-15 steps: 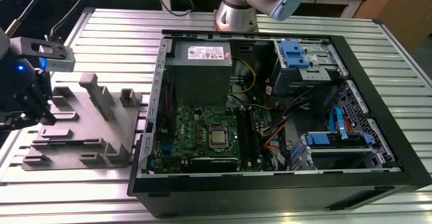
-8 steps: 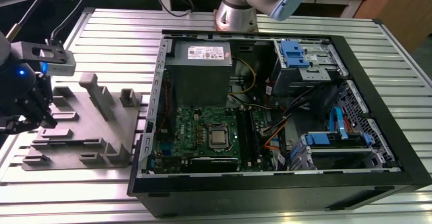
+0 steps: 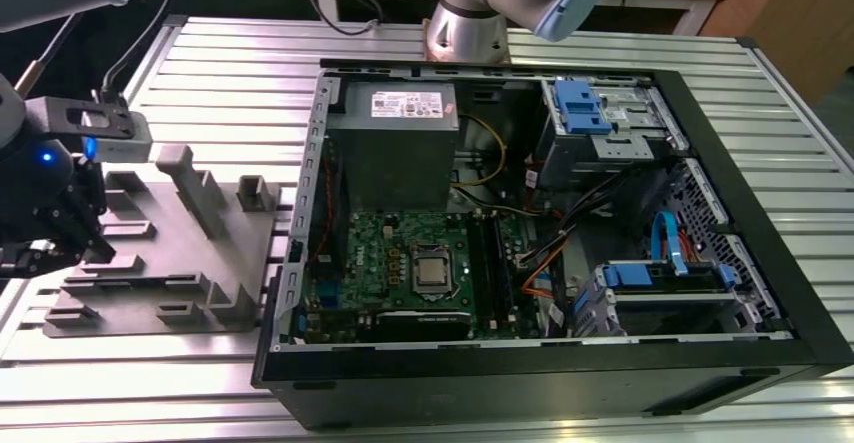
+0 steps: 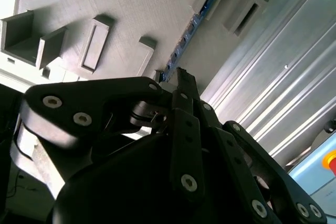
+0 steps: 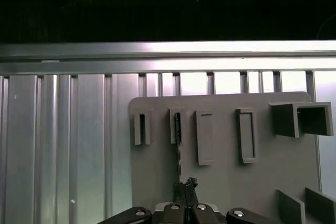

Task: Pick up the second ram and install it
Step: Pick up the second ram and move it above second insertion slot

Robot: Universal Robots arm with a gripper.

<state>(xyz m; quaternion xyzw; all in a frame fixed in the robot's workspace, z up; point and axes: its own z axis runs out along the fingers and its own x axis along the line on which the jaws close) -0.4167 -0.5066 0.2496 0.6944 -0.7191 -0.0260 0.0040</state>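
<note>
The second ram is a thin dark strip seen edge-on, standing in a slot of the grey fixture plate. In the second wrist view the second ram shows its blue-green edge running toward a raised holder block. My gripper has its dark fingers drawn together, empty, by the near end of the stick, and the gripper looks the same in the second wrist view. In the exterior view the gripper sits at the left edge of the fixture plate.
The open computer case lies to the exterior view's right of the plate, with the motherboard, its memory slots, cables and blue drive brackets inside. Several raised grey blocks stand on the plate. Everything rests on a slatted aluminium table.
</note>
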